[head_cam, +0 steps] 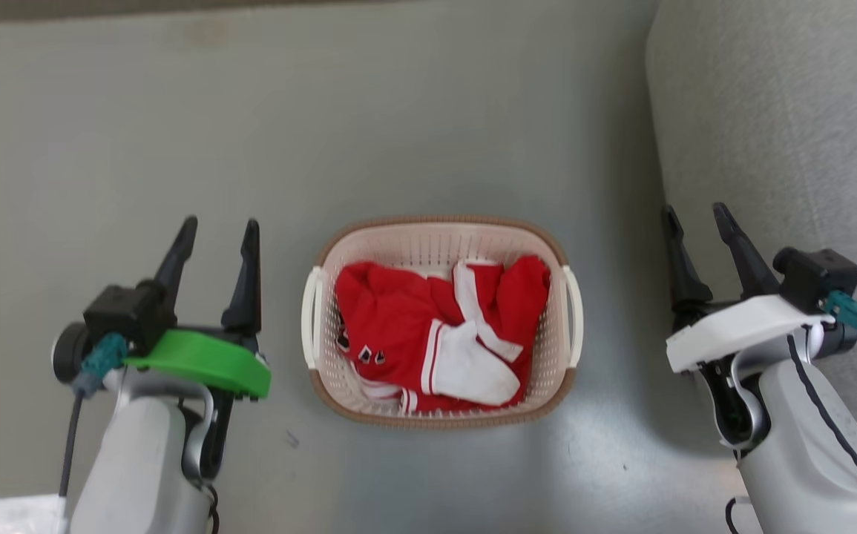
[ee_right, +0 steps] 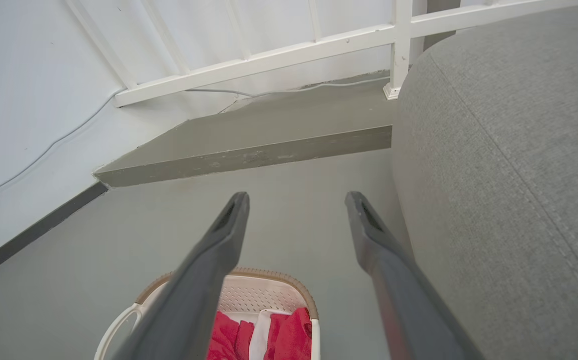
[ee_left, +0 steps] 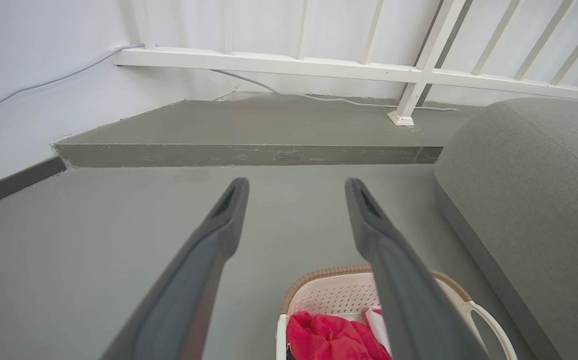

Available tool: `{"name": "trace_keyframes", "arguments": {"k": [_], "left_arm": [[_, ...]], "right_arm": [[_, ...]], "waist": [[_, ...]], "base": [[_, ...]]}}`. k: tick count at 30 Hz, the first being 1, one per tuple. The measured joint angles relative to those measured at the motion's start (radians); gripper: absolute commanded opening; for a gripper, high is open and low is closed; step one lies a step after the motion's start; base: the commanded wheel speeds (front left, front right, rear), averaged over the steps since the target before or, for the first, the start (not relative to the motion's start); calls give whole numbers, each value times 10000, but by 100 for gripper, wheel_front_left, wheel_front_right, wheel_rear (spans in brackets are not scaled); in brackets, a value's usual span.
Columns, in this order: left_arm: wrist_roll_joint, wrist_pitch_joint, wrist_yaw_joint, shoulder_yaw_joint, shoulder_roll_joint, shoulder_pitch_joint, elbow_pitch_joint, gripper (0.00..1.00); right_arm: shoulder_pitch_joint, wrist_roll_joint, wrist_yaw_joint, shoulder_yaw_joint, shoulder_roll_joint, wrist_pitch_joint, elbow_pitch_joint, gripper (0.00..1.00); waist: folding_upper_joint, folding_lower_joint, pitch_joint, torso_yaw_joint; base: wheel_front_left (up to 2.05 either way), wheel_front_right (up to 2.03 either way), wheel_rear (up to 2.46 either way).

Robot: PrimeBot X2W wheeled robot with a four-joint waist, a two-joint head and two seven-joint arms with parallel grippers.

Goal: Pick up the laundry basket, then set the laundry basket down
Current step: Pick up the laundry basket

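Observation:
The laundry basket (head_cam: 428, 245), cream-white and perforated with a brown woven rim, stands on the grey floor in the middle of the head view, holding red and white clothes (head_cam: 435, 334). It has a white handle on each side. My left gripper (head_cam: 218, 231) hovers open to its left, apart from it. To the basket's right, my right gripper (head_cam: 695, 215) is open too, with nothing between its fingers. The left wrist view catches the basket (ee_left: 339, 295) at the bottom, behind my open left gripper (ee_left: 296, 187). In the right wrist view the basket (ee_right: 268, 292) lies low behind my right gripper (ee_right: 296, 200).
A grey upholstered sofa (head_cam: 777, 126) rises close beside my right arm. Ahead, a raised grey step (ee_left: 248, 150) runs below a white railing (ee_left: 319, 65) and a white wall. Bare grey floor (head_cam: 139, 133) surrounds the basket.

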State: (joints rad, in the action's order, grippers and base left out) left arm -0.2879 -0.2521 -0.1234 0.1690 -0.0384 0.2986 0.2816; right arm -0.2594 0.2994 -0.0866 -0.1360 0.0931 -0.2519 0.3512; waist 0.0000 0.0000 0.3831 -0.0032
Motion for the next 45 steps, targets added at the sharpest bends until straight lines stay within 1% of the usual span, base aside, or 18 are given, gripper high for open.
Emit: {"name": "trace_keyframes", "arguments": {"k": [5,8,16,21,26,29,31,36,45], "left_arm": [[-29,0,0,84,10,416,148,100],[-163,-2,-4,169,19,772,453,100],[-522,-12,-8,326,36,1393,1542,100],[-522,-12,-8,788,-40,1764,2266,100],[-663,-12,-8,930,-159,2180,2932,100],[-802,-12,-8,1122,-161,2531,3260,100],[-886,-12,-8,1254,-155,2715,3446,100],[-1189,-12,-8,1367,-169,3133,4046,100],[-1404,98,-8,1641,-297,3902,4982,100]], "right_arm": [[-357,2,-4,-35,-38,0,410,100],[-715,4,-10,-96,-123,0,819,100],[-1336,113,-92,-190,-207,0,1808,100],[-1718,290,-144,-334,-284,0,2491,100],[-2165,506,-188,-460,-301,0,3118,100],[-2480,529,-194,-623,-303,0,3463,100],[-2661,541,-267,-698,-307,0,3655,100],[-3159,550,-272,-1022,-305,36,4266,100],[-3979,631,-278,-1488,-311,245,5081,100]], "waist": [[0,0,504,8],[0,0,1004,6],[0,0,1914,-6],[0,0,2408,-33],[0,0,2867,-69],[0,1,3146,-91],[0,1,3330,-102],[0,1,3794,-125],[0,1,4609,-194]], "base": [[0,0,0],[0,0,0],[0,0,0],[0,0,0],[0,0,0],[0,0,0],[0,0,0],[0,0,0],[0,0,0]]}}
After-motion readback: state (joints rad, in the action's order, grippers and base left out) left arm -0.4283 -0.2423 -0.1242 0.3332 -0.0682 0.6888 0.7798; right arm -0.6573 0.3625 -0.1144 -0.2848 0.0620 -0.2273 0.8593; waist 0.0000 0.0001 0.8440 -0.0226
